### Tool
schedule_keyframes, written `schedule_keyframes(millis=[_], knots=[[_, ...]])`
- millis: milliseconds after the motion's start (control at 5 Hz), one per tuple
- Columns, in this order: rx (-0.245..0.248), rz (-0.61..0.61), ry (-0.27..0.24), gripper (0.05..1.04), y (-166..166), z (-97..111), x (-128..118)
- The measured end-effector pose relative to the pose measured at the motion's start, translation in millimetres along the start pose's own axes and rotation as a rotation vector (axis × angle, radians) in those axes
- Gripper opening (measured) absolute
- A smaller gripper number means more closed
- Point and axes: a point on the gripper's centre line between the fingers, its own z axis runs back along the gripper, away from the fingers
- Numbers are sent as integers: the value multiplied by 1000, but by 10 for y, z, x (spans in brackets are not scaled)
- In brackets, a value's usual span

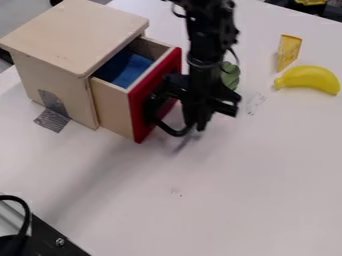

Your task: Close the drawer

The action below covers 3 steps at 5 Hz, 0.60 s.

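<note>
The black gripper hangs down just in front of the drawer's red front, low over the white table, close to the black handle area. The drawer stands partly pulled out of the light wooden cabinet, its red face turned to the right. Inside the drawer lies a blue cloth-like lining. The arm hides part of the red front's surroundings, and whether the gripper touches the drawer I cannot tell.
A green object sits behind the arm. Farther right are a yellow cheese wedge and a yellow banana. Grey tape joins the cabinet to the table. A black metal piece occupies the lower left corner.
</note>
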Motion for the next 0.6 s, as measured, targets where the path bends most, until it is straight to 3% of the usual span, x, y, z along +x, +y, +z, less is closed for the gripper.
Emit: schedule_keyframes(millis=[600], knots=[[5,118,49,120,378,-1,43]])
